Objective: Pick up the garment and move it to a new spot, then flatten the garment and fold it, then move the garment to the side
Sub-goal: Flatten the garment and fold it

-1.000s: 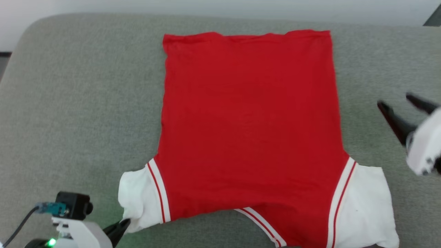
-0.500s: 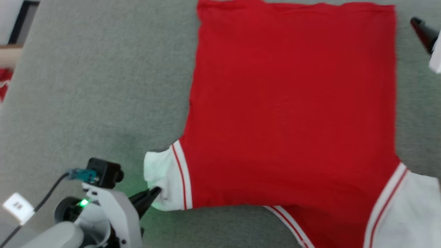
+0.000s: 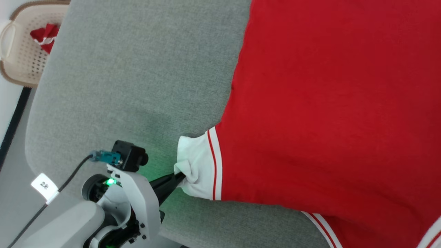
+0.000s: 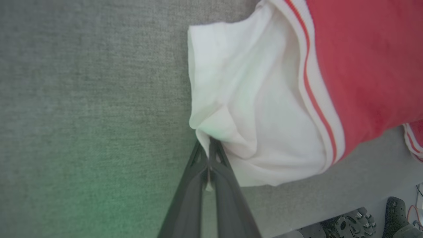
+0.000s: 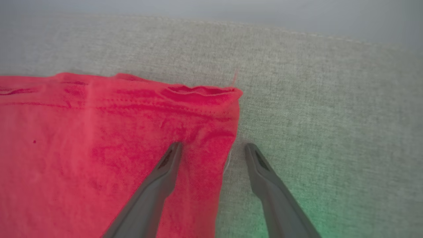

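Nearest, at the lower left of the head view, the left gripper has its 2 fingers pressed together on a fold of the white sleeve. The left wrist view shows the cloth bunched and pinched between the tips. A green glow tints the grey bench beside the sleeve. The garment lies spread flat on the bench, its red body smooth, with red-white trim where the sleeve joins and the striped collar at the near edge. Farther off, in the right wrist view, the right gripper stands wide open at a far corner of the hem, holding nothing: 1 finger is over the garment, the other over bare bench just beside its edge. Whether the tips touch the surface I cannot tell. Beyond the bench's far left corner stands a pale basket with red cloth in it.
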